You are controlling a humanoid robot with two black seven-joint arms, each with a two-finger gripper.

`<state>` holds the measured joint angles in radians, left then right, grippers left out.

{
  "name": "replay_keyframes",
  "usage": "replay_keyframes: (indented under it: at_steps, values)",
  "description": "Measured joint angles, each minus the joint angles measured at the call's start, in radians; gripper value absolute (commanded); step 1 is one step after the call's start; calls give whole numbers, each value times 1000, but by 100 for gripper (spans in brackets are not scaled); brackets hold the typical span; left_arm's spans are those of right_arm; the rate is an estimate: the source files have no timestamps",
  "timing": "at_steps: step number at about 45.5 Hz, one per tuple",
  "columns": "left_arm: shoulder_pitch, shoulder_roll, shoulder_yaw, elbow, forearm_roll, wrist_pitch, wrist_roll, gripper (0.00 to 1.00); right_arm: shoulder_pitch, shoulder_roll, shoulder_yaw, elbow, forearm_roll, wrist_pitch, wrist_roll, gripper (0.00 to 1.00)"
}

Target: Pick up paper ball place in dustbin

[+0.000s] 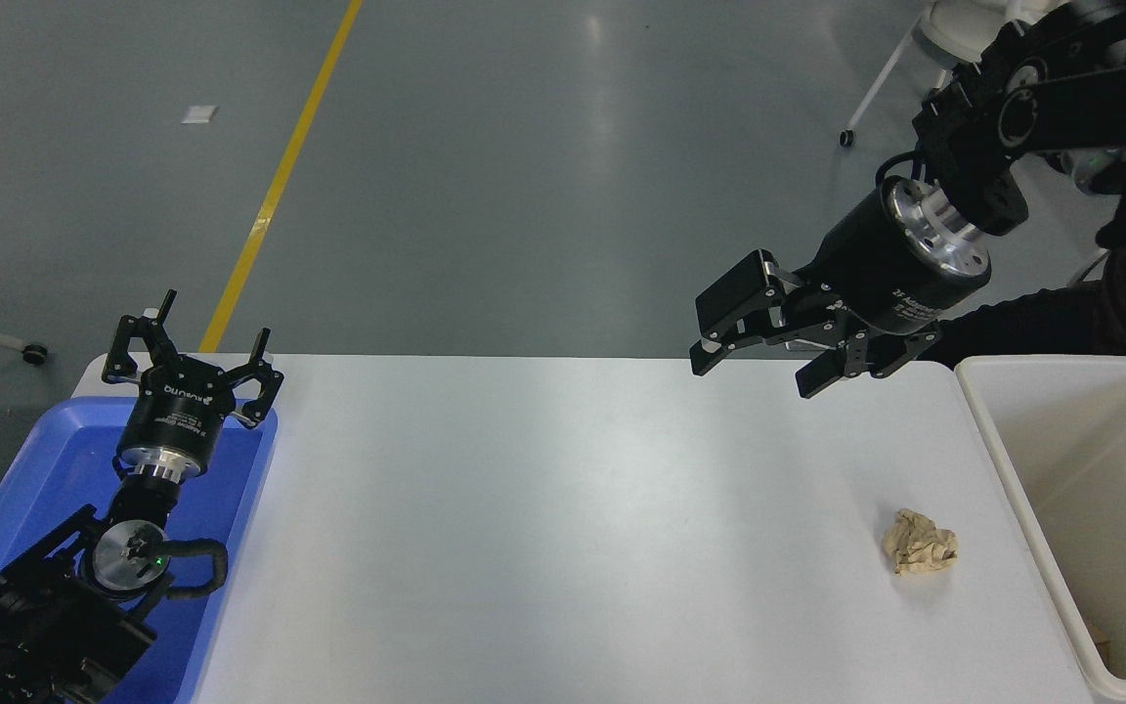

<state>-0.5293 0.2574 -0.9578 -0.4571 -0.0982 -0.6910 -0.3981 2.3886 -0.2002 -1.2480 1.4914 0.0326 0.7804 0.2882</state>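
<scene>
A tan-brown crumpled paper ball lies on the white table near its right side, just left of the dustbin. The dustbin is a large off-white bin with beige inner walls at the table's right edge. My right gripper is open and empty, raised above the table's far edge, well up and left of the ball. My left gripper is open and parked over the blue tray at the lower left.
A shallow blue tray sits at the table's left end under the left arm. A person's dark sleeve rests just behind the dustbin at the right. Grey floor with a yellow line lies beyond the table.
</scene>
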Motion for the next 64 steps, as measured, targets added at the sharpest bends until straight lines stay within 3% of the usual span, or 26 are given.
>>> replay_keyframes:
  at_steps: [20, 31, 47, 64]
  values:
    - [-1, -1, -4, 0, -1, 0, -1, 100, -10, 29, -25, 16, 19, -62, 0, 100]
    - [-1, -1, -5, 0, -1, -1, -1, 100, -94, 36, -27, -3, -34, -147, 0, 100]
    - [-2, -1, -5, 0, -2, -1, -1, 100, -308, -158, -27, -68, -353, -270, 0, 100]
    - [-1, -1, -5, 0, -1, -1, -1, 100, -724, -342, 51, -351, -689, -438, 0, 100]
